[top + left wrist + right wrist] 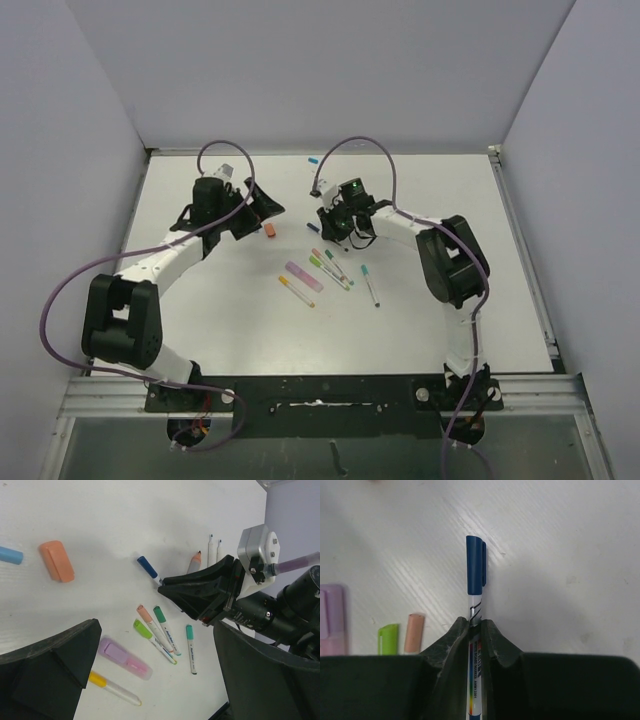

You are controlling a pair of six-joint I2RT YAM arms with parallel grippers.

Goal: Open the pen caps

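My right gripper [475,625] is shut on the white barrel of a pen [474,680]. The pen's dark blue cap [476,565] is still on and sticks out past the fingertips, just above the table. The same gripper [167,587] and blue cap [147,567] show in the left wrist view. My left gripper [155,680] is open wide and empty, hovering above a lilac-pink highlighter [125,659], a yellow-capped pen [112,687] and green [142,629], salmon [145,613] and teal-capped pens [189,632]. From above, the left gripper [265,207] faces the right gripper [325,224].
A loose salmon-orange cap [57,560] and a light blue cap [10,555] lie on the table left of the right gripper. Three uncapped pens [212,547] lie behind the right gripper. Another blue cap [314,160] lies near the back wall.
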